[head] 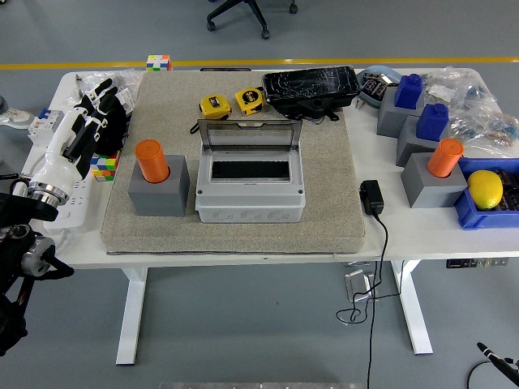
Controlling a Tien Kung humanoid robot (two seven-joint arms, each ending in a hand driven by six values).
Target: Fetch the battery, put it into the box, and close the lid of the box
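**Left hand hovers beside the battery, box lid raised**

Nearest, at the desk's (243,247) left edge, the left hand (85,130) hovers with fingers spread, holding nothing. Just beside it, the orange battery (151,160) stands upright in a grey holder (158,194); a careless grasp could tip it. To its right, the grey box (250,193) looks empty, its lid (250,135) open.

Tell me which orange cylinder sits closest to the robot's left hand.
The orange cylinder in the grey block on the mat, left of the open box; the other one stands far right, away from the left hand.
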